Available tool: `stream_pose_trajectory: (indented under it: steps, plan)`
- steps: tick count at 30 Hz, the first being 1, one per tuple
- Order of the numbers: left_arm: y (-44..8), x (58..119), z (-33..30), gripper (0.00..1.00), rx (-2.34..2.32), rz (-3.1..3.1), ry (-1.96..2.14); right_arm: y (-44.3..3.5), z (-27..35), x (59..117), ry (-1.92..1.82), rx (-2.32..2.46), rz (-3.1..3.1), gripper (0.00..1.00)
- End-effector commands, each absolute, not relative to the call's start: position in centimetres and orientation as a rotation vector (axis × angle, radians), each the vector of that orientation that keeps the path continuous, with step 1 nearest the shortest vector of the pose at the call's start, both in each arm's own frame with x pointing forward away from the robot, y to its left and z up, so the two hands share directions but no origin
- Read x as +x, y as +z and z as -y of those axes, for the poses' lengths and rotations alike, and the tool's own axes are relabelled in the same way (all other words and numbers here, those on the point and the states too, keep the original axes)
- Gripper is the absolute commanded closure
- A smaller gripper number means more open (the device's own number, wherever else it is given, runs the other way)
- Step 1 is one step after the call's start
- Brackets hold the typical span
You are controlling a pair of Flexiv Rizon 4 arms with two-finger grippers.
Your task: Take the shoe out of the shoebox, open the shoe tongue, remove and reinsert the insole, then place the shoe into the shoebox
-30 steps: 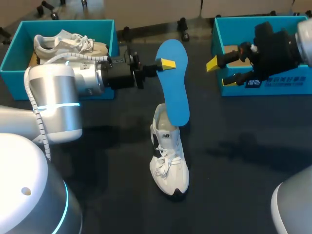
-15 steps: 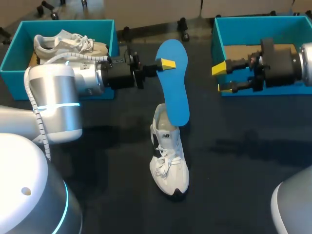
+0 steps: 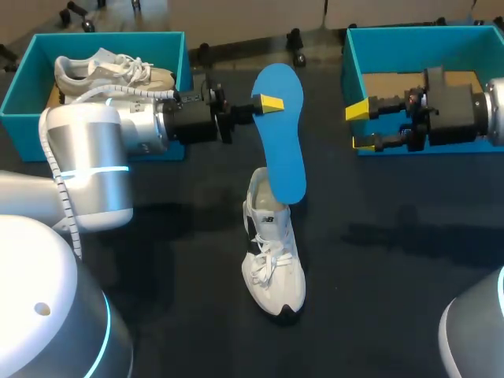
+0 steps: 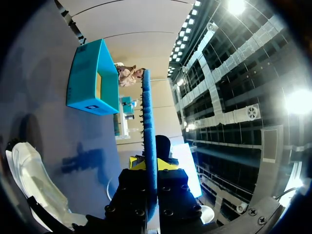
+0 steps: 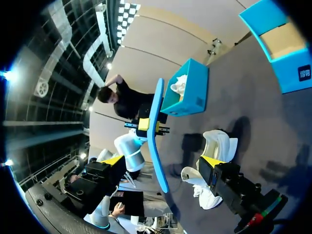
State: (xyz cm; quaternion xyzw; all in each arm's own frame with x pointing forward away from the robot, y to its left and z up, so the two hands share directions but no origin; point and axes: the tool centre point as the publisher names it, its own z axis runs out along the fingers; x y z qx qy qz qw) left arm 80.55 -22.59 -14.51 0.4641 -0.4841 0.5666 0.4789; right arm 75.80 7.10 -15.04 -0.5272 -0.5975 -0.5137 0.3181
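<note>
Dark tabletop fills the scene, and the white shoe stands on its sole near the middle, outside both boxes, with its toe towards the robot. A blue insole is held about level in the air, clear of the shoe's opening. Its near end overlaps the heel collar in the head view, but it is not inside. The left gripper is clamped on the insole near its far end, one yellow tip on each face; the left wrist view shows the insole edge-on between its fingers. The right gripper hangs at the front wall of the right shoebox, its fingers spread wide with nothing between them. That blue box shows a brown floor. The left shoebox, also blue, holds a second pale shoe.
</note>
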Motion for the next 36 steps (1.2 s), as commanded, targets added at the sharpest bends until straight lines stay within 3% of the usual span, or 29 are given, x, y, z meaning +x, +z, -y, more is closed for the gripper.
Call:
stream_pose_trajectory:
  steps: [1, 36]
  plan:
    - [-14.6, 80.6, 22.7, 1.0, 1.133, 1.18, 1.384, -15.0, -7.3, 76.0, -1.349, -1.388, 1.573, 0.0]
    - [-11.4, 80.0, 19.2, 1.0, 0.107, 1.894, 2.28, -15.0, -7.3, 76.0, -1.349, -1.388, 1.573, 0.0]
